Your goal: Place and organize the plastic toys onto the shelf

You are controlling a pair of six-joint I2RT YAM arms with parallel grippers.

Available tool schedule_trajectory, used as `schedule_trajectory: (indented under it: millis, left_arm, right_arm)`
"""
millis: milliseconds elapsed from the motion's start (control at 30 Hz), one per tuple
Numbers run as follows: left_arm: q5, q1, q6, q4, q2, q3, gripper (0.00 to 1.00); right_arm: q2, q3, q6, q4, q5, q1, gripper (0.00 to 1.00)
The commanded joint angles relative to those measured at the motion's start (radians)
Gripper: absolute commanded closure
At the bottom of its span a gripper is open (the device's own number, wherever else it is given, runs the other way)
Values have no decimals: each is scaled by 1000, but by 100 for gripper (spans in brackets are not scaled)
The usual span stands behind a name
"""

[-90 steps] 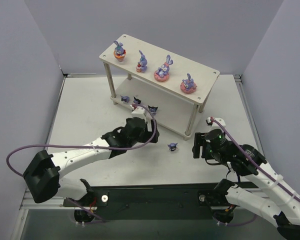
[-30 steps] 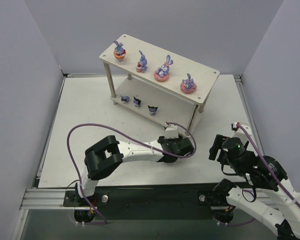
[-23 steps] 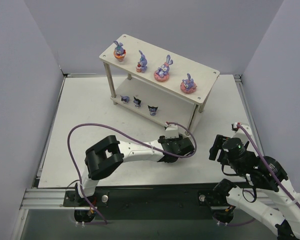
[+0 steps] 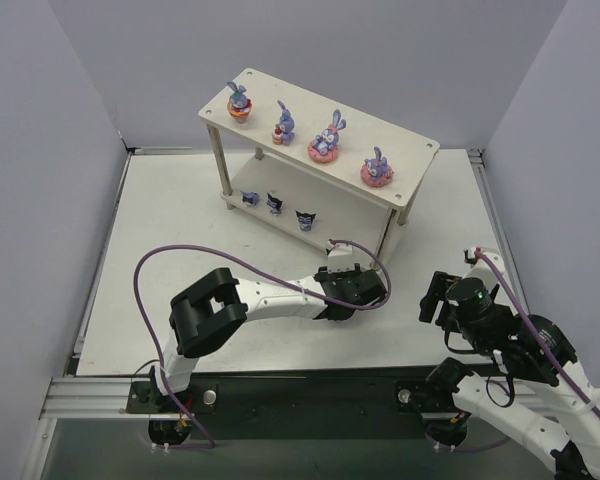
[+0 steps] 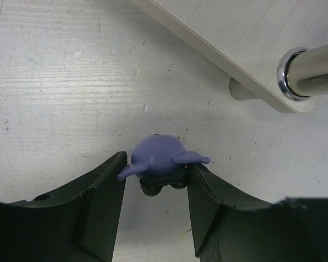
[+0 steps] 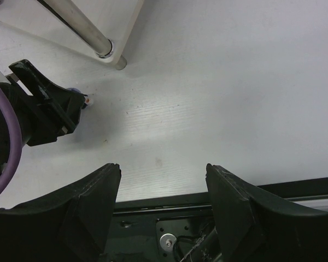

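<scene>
The shelf (image 4: 405,150) stands at the back. Several purple rabbits (image 4: 328,137) stand in a row on its top board. Three dark blue figures (image 4: 274,204) stand on its lower board. My left gripper (image 4: 352,285) is low over the table near the shelf's front right leg. In the left wrist view it (image 5: 156,174) has a fourth dark blue figure (image 5: 157,155) between its fingertips, with the ears against both fingers. That figure is hidden in the top view. My right gripper (image 4: 442,297) is open and empty, to the right of the left one.
The shelf's lower board (image 5: 235,33) and chrome leg (image 5: 311,71) lie just beyond the left fingertips. The right wrist view shows my open right gripper (image 6: 163,180), the left gripper (image 6: 49,112), the shelf leg (image 6: 82,27) and the table's dark front rail (image 6: 169,218).
The left gripper came down to the blue figure on the table and is closing round it. The right arm drew back to the right.
</scene>
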State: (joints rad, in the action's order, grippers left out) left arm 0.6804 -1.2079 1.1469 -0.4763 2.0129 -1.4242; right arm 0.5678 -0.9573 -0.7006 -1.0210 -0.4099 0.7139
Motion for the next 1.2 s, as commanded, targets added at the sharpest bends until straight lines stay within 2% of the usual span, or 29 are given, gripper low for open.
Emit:
schedule_trajectory:
  millis: [0, 367, 633, 800, 933, 1033, 1167]
  left_arm:
    - [21, 5, 11, 25, 10, -28, 47]
    - [22, 5, -3, 27, -2, -13, 57]
    - [25, 5, -137, 132, -55, 65, 65]
    - [62, 8, -206, 156, -101, 103, 73]
    - [88, 8, -263, 171, -134, 119, 75]
    - [62, 18, -334, 244, -167, 145, 76]
    - [-46, 73, -420, 367, -236, 226, 76]
  right_arm:
    - [-3, 9, 3, -31, -12, -5, 35]
    - [-14, 15, -2, -30, -13, -5, 35]
    - [-13, 17, -4, -30, -18, -4, 35]
    - [-14, 17, -5, -30, -21, -4, 35]
    - [-13, 17, -2, -31, -24, -4, 35]
    - [-14, 17, -5, -31, -24, -5, 35]
    - [-14, 14, 1, -30, -27, -5, 35]
